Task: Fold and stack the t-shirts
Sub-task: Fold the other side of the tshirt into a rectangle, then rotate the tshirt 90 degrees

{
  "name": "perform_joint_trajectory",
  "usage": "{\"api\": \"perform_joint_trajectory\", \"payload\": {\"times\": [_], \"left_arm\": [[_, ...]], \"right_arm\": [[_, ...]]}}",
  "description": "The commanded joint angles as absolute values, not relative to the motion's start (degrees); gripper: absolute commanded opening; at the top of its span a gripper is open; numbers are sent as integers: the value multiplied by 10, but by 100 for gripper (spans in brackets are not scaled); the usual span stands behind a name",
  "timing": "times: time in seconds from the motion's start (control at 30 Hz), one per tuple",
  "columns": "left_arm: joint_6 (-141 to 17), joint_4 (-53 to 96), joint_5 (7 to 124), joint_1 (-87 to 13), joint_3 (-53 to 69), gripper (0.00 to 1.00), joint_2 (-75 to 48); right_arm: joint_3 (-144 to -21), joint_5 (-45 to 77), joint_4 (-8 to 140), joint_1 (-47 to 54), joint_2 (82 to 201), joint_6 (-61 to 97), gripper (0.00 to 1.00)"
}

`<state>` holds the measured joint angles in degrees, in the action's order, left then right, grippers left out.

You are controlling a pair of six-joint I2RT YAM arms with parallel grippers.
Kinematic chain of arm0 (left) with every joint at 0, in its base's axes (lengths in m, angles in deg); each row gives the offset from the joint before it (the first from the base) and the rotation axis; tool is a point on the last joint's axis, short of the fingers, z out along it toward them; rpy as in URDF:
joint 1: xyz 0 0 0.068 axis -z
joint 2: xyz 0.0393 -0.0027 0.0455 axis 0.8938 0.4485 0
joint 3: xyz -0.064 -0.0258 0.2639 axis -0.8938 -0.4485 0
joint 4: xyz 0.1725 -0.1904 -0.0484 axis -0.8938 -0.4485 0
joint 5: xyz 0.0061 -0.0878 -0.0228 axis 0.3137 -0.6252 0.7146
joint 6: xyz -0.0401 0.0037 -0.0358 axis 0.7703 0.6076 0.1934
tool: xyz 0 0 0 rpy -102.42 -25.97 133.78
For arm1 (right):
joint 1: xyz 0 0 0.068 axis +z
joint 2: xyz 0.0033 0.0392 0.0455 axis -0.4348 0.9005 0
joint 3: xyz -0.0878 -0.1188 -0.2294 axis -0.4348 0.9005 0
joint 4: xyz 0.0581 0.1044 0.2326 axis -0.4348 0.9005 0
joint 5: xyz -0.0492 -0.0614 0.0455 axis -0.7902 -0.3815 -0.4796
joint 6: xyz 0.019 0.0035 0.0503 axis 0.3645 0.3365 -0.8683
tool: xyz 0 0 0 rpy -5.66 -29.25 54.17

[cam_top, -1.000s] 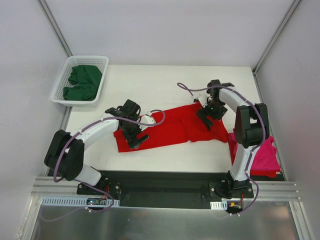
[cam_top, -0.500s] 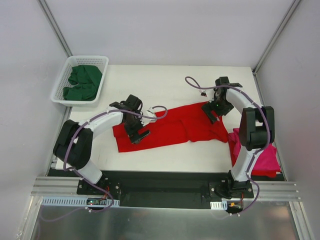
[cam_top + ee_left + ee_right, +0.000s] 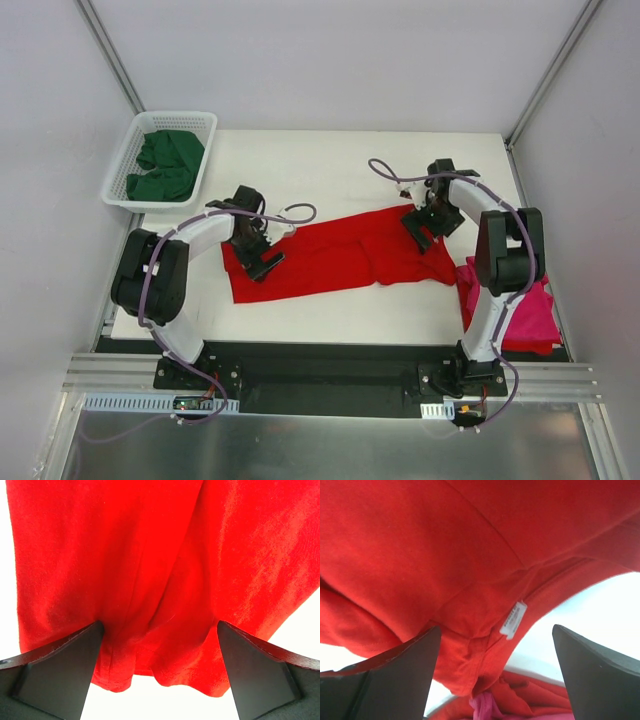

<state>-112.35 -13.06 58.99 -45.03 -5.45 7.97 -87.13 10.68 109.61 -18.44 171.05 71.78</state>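
1. My left gripper [image 3: 257, 256] is released: both fingers stand wide apart with nothing clamped between them. It sits over the left end of the red t-shirt [image 3: 340, 255]. In the left wrist view the creased red cloth fills the gap between the two black fingers [image 3: 55, 672], and the cloth's edge and a strip of white table [image 3: 340, 160] show just below them. I cannot tell whether the fingertips touch the cloth

2. My right gripper [image 3: 424, 224] is also released, its fingers spread and holding nothing. It sits over the right end of the same shirt. The right wrist view shows the neckline there, with a small white label [image 3: 513, 620] sewn inside it, lying between the open fingers

3. Position of the task items:
   - The red t-shirt lies spread across the middle of the table, running from my left gripper to my right gripper, wrinkled and folded lengthwise
   - The magenta t-shirt [image 3: 528, 315] lies at the table's right near corner, partly hidden behind my right arm. The red shirt's right end meets it
   - The green t-shirts [image 3: 165, 165] lie bunched inside the white lattice basket [image 3: 124, 158] at the far left corner, well apart from both grippers
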Motion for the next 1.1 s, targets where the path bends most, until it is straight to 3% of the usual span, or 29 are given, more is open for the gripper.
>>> {"api": "perform_joint_trajectory", "payload": {"times": [0.0,0.53,1.07], "left_arm": [[-1130,-145,555,-449,-90,99,71],[-1115,-146,556,-449,-162,99,-28],[-1098,-146,568,-450,-193,99,-98]], "right_arm": [[-891,88,1113,-186,1723,725,96],[-968,-7,1094,-187,1762,775,96],[-1007,0,1074,-186,1820,777,96]]}}
